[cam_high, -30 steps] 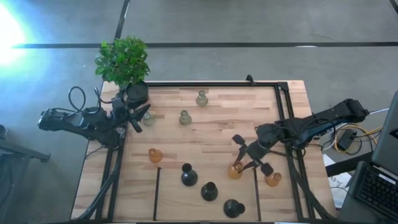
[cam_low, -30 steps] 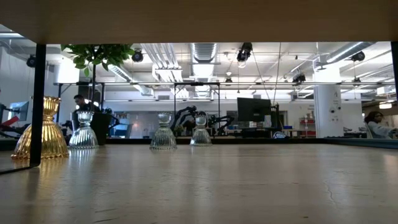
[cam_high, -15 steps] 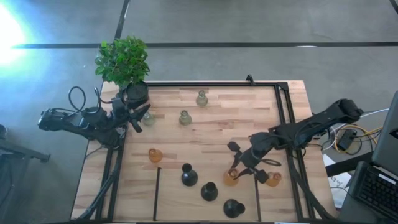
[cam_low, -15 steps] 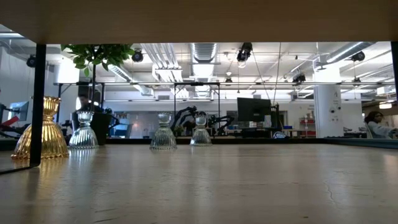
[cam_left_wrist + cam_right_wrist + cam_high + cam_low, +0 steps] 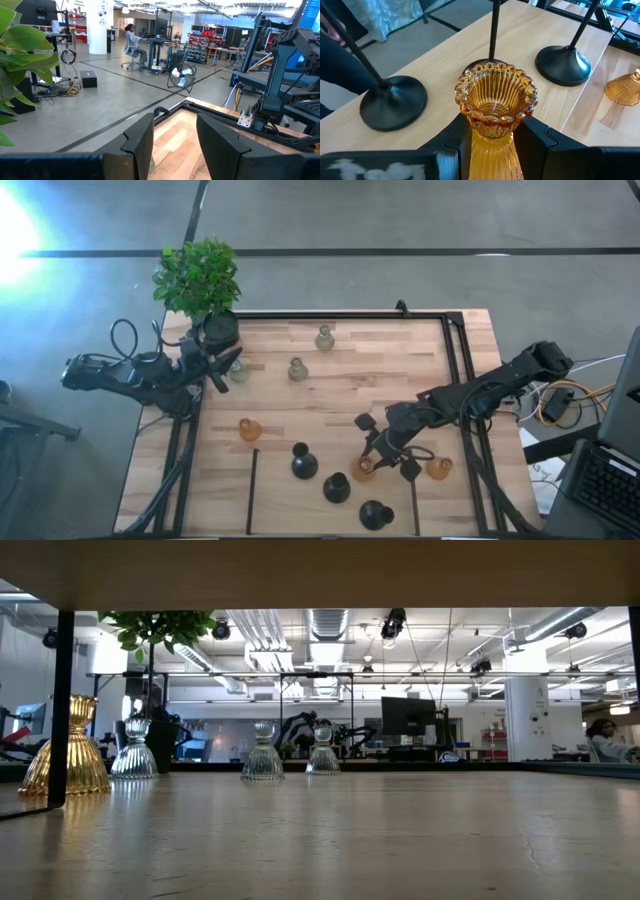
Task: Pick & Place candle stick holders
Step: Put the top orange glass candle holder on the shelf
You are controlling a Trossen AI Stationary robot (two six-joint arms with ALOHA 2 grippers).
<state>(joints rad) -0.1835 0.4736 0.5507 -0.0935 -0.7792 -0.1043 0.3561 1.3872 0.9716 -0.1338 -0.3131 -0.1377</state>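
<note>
We judge transport underway: right gripper (image 5: 492,132) jaws pinch the ribbed translucent amber glass holder (image 5: 495,107) near the counter's (image 5: 350,380) front edge; next, placement.

In the right wrist view, the amber holder (image 5: 496,107) runs off the bottom edge, so its base is unseen. In the low view, a dark post (image 5: 60,705) at the left covers part of an amber holder (image 5: 72,750), and neither arm shows. The left gripper (image 5: 172,142) is cut off at the left wrist view's bottom edge.
</note>
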